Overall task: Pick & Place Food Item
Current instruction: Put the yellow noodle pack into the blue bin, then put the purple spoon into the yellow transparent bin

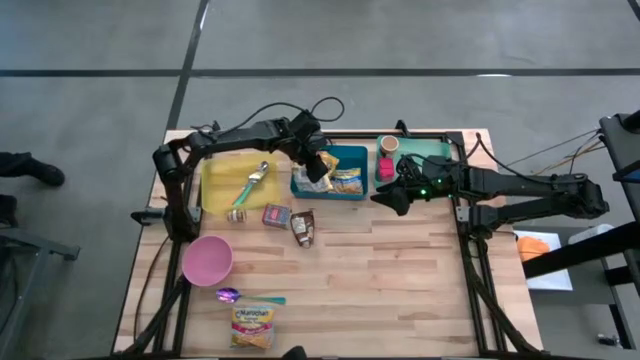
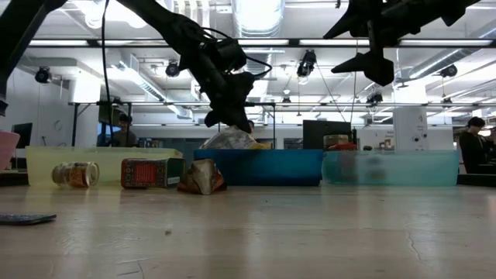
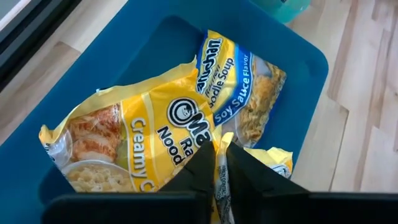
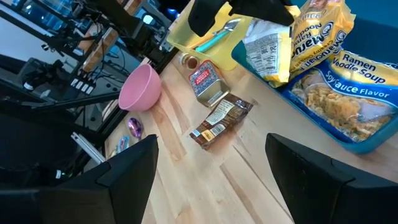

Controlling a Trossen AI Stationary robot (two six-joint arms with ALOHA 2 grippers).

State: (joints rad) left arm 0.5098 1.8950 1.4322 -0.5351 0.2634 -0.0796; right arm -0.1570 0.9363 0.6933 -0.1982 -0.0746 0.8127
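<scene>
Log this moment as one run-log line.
left gripper: shut on noodle packet, over blue bin | right gripper: open, empty, above table right of bin | soy sauce ramen packet: in bin

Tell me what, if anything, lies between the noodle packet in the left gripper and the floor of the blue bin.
The left gripper pinches a noodle packet over the blue bin, where the creamy one lies. A soy sauce ramen packet lies beside it, partly underneath.
</scene>
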